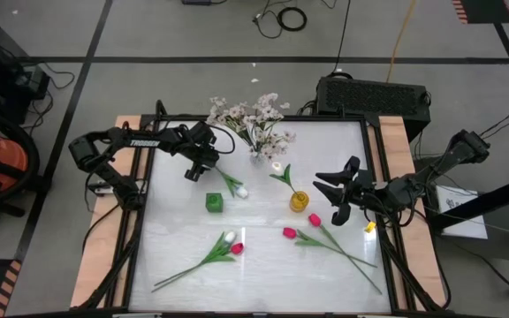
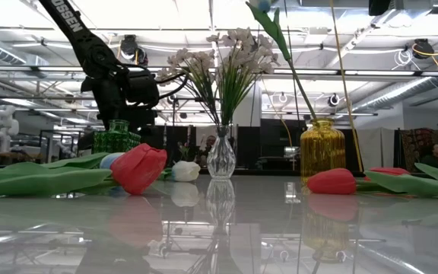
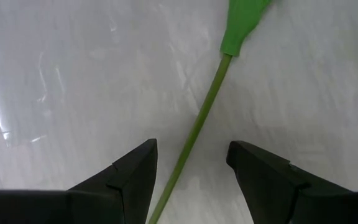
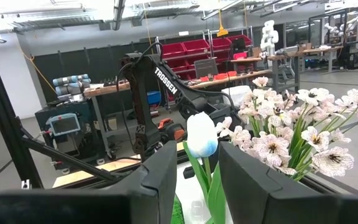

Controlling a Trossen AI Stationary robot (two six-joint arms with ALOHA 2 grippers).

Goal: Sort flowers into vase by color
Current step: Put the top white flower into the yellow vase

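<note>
1. Hovering low over the table near its back left: left gripper; fingers spread apart, straddling the green stem of a white tulip without closing on it; holding nothing.

2. Lying on the table beside the green vase: that same white tulip, head pointing toward the table's middle, stem running back under the left gripper.

3. Hanging above the table's right side, just beside the yellow vase: right gripper; fingers parted; gripping nothing.

4. Standing in the yellow vase: another white tulip, leaning toward the back, showing between the right gripper's fingers in the right wrist view.

5. Standing in the clear glass vase at the back centre: a bushy spray of pale blossoms.

6. Lying flat near the front: a white tulip and a pink tulip side by side at front left, stems trailing toward the front left corner; two pink tulips and at front right, long stems reaching toward the front right corner.
</note>
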